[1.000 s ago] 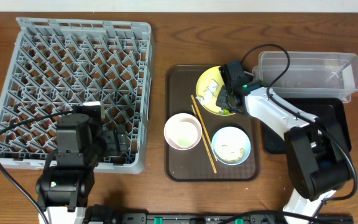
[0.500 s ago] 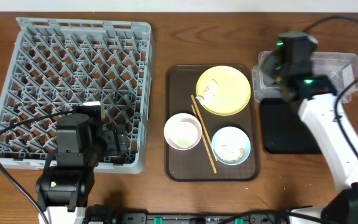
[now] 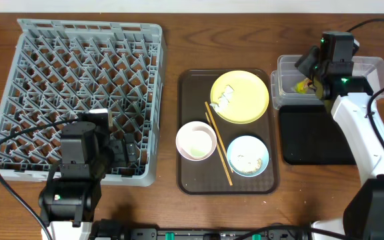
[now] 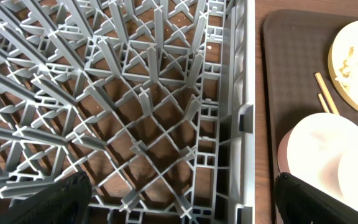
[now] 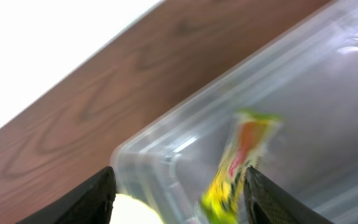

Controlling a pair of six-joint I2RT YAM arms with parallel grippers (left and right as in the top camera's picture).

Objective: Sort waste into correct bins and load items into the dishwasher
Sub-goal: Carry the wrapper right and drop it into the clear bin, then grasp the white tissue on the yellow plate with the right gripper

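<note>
Right arm (image 3: 362, 143) reaches up the right side of the overhead view, its wrist bent left above the clear tub (image 3: 369, 70) at upper right. The right claw (image 3: 312, 80) points down at the tub's left end with its fingers spread apart. The snack wrapper (image 5: 241, 155) is a blur between them against the tub's inside, loose, not pinched. At lower left, the left arm (image 3: 75, 177) sits folded. The left claw (image 4: 179, 186) gapes wide over the grey rack (image 4: 154, 93), near its right wall. Plate (image 3: 240, 97), white bowl (image 3: 196, 141), blue bowl (image 3: 248, 156) and chopsticks (image 3: 217, 143) sit on the brown tray (image 3: 191, 100) at centre.
</note>
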